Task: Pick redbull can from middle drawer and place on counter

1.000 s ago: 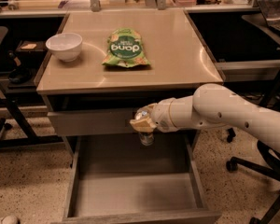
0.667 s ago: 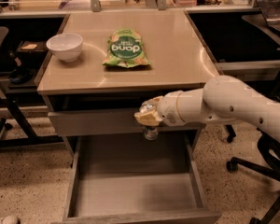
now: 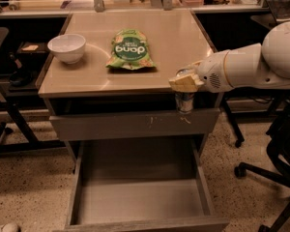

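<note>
My gripper (image 3: 185, 83) reaches in from the right and is shut on the redbull can (image 3: 184, 102), a slim silver can hanging upright below the fingers. The can is held in the air just in front of the counter's front right edge, its top about level with the counter (image 3: 169, 47), over the scratched drawer front. The middle drawer (image 3: 140, 197) is pulled wide open below, with a bare grey floor.
A green snack bag (image 3: 129, 50) lies mid-counter and a white bowl (image 3: 66, 47) sits at the left. The scratched drawer front (image 3: 135, 124) is under the counter. Dark desks flank both sides; an office chair base (image 3: 261, 173) stands at right.
The gripper with the can has risen and moved right, from in front of the scratched drawer front up to the counter's front right edge.
</note>
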Controlling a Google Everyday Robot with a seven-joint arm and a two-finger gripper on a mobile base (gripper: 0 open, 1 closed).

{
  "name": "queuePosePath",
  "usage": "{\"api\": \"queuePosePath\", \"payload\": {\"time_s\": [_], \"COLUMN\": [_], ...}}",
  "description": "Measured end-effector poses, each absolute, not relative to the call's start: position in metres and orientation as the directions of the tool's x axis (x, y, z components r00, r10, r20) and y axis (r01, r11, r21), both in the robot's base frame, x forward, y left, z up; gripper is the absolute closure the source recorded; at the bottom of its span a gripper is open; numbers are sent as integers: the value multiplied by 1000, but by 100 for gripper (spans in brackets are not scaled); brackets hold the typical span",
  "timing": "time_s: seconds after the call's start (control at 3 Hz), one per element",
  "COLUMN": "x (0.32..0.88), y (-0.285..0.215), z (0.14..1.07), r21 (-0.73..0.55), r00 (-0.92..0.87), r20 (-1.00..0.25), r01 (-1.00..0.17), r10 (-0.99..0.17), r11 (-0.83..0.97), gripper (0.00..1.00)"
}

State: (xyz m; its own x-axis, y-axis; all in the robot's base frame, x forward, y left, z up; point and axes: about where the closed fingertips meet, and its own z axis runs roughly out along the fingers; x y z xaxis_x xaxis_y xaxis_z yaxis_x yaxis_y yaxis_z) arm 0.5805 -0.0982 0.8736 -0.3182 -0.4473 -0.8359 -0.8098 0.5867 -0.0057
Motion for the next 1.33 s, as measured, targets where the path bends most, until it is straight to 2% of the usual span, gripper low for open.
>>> {"api": "queuePosePath", "payload": {"time_s": [0.33,1.33], "x": [583,634], "y": [-95,-138], "z": [881,934], "r21": [-8,88], "r00": [-305,-337], "r20": [-841,-881], "r01": [-819,-806], "r10": [-447,-332], "r11": [573,585], "gripper": [100,100]}}
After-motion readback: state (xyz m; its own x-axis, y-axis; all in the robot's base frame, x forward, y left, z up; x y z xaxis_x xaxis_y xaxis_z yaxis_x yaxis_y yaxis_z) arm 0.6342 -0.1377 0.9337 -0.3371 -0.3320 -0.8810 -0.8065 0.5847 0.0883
